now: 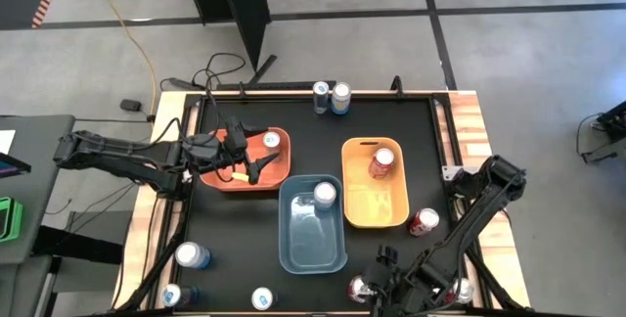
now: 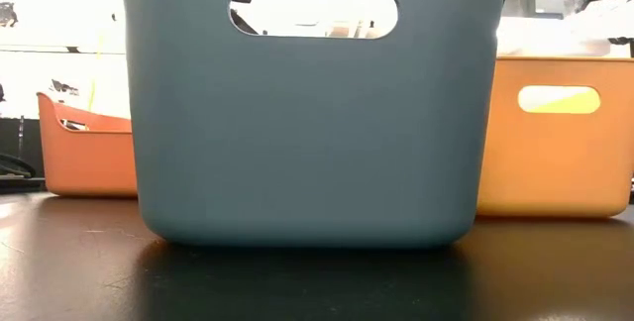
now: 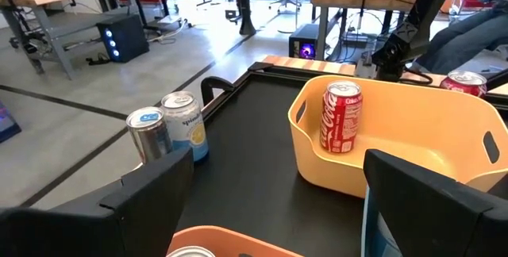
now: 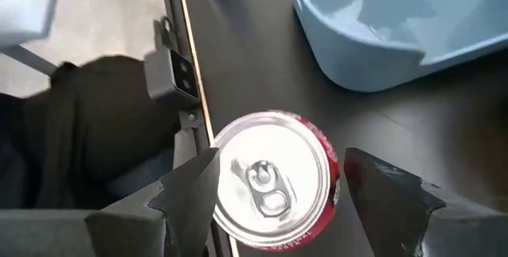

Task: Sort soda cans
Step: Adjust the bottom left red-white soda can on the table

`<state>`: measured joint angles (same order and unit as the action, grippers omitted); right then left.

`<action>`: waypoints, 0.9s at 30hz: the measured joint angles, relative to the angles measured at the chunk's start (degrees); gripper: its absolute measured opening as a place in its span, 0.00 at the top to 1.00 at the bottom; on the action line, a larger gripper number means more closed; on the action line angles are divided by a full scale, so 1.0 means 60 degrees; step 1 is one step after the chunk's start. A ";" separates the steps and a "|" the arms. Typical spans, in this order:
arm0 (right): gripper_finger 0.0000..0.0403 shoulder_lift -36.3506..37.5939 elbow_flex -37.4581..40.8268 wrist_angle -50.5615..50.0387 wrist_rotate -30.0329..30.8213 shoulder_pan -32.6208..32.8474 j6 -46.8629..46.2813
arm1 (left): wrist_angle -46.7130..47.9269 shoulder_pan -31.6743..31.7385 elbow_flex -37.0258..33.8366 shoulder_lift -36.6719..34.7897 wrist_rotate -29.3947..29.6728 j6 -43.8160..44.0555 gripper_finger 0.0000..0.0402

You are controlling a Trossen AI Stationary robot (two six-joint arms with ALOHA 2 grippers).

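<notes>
A red soda can [image 4: 274, 182] with a silver top stands upright at the table's near edge [image 1: 359, 289]. My right gripper [image 4: 274, 197] hangs open just above it, slanting down, one finger on either side of its top; I see no touch. My left gripper [image 3: 278, 209] is open and holds nothing, level above the orange-red bin [image 1: 230, 175], which has a can [image 1: 271, 141] in it. The blue bin [image 1: 311, 244] holds a silver-topped can [image 1: 324, 194]. A red can [image 3: 341, 116] stands in the yellow bin [image 1: 377, 209].
Two cans [image 1: 331, 97] stand at the far edge. A red can [image 1: 424, 221] is right of the yellow bin and another can [image 1: 460, 293] sits near my right arm. Three cans [image 1: 192, 254] [image 1: 172, 295] [image 1: 262, 298] stand at the near left. The blue bin [image 2: 317, 113] fills the low view.
</notes>
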<state>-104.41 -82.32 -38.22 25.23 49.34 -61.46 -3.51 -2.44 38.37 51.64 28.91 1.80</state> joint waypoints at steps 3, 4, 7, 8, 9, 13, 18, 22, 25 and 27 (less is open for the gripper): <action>0.29 0.0006 0.0002 -0.0003 -0.0029 0.0000 -0.0003 | 0.0016 0.0000 0.0000 0.0000 0.0001 0.0000 0.09; 0.29 0.0008 -0.0001 0.0045 -0.0030 0.0000 -0.0003 | 0.0016 0.0002 0.0000 0.0000 0.0000 -0.0002 0.09; 0.29 0.0005 -0.0001 0.0053 -0.0093 0.0007 0.0014 | 0.0019 0.0000 0.0000 0.0000 0.0000 0.0000 0.09; 0.29 0.0005 -0.0001 0.0086 -0.0151 0.0007 0.0039 | 0.0026 0.0000 0.0000 0.0000 0.0000 -0.0004 0.09; 0.29 0.0005 -0.0001 0.0093 -0.0168 0.0009 0.0041 | 0.0026 0.0004 0.0000 0.0000 0.0000 -0.0007 0.09; 0.29 0.0005 -0.0001 0.0211 -0.0182 0.0018 0.0074 | 0.0026 0.0000 0.0000 0.0000 0.0002 -0.0007 0.09; 0.29 0.0005 -0.0001 0.0626 -0.0193 0.0079 0.0126 | 0.0022 0.0001 0.0000 0.0000 0.0000 -0.0007 0.09; 0.29 0.0019 -0.0001 0.1077 -0.0262 0.0145 0.0670 | 0.0017 0.0002 0.0000 0.0000 0.0000 -0.0011 0.09; 0.29 0.0022 -0.0001 0.0903 -0.0259 0.0066 0.0809 | 0.0015 0.0003 0.0000 0.0000 0.0004 -0.0011 0.09; 0.29 0.0027 -0.0001 0.0632 -0.0256 -0.0039 0.0806 | 0.0014 0.0004 0.0000 0.0000 0.0000 -0.0008 0.09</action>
<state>-104.25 -82.32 -34.43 23.70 49.11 -56.62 -3.43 -2.42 38.37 51.64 28.91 1.75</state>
